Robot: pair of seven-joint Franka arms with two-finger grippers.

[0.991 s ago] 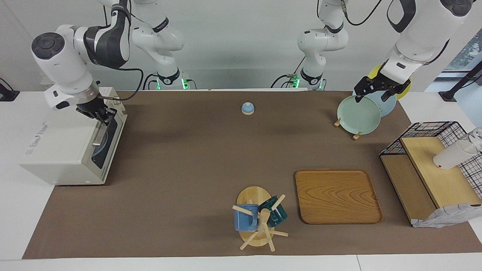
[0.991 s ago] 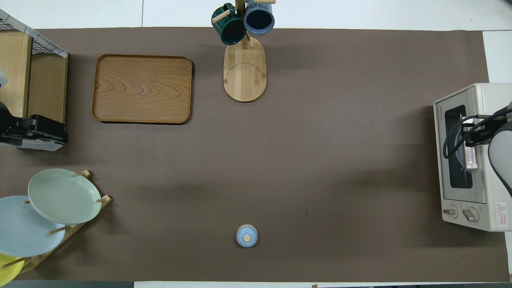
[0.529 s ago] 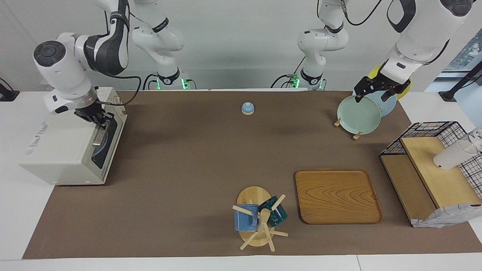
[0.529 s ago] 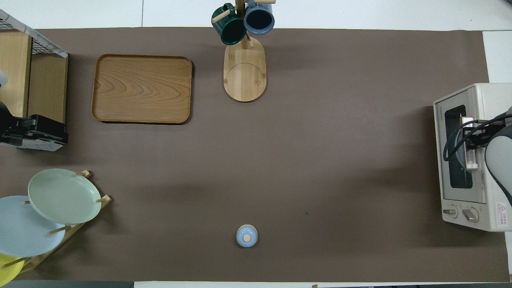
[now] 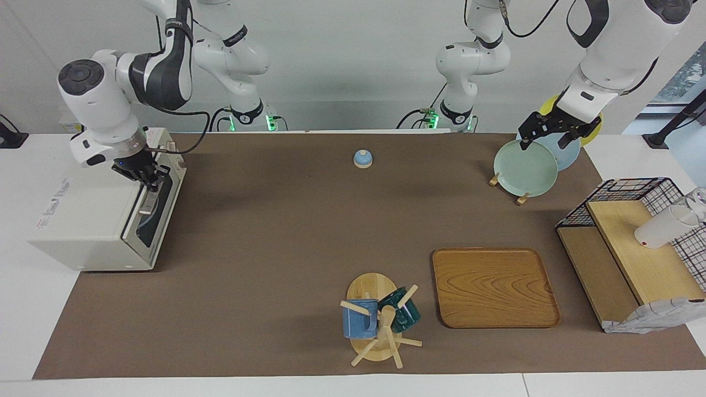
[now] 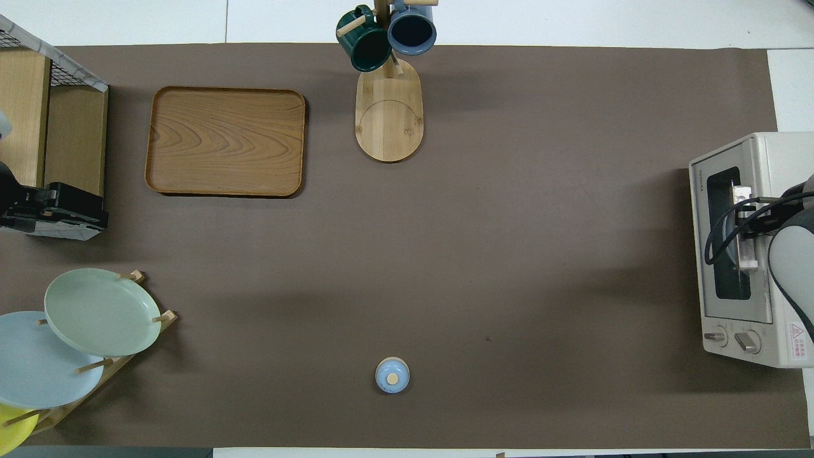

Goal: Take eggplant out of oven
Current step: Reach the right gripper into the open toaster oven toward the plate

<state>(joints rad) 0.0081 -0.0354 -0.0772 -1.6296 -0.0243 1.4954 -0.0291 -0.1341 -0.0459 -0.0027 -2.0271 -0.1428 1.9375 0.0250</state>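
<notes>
Oven (image 5: 99, 215) sits under the right gripper (image 5: 144, 175), which is clamped on the door handle (image 5: 148, 198) to open it, eggplant unseen inside; the left gripper (image 5: 546, 132) waits wide over the plates (image 5: 525, 168).

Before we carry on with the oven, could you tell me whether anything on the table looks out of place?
Only the white cup: it lies tipped on its side on the wire basket shelf at the left arm's end. The oven, plates and mugs look in order.
</notes>
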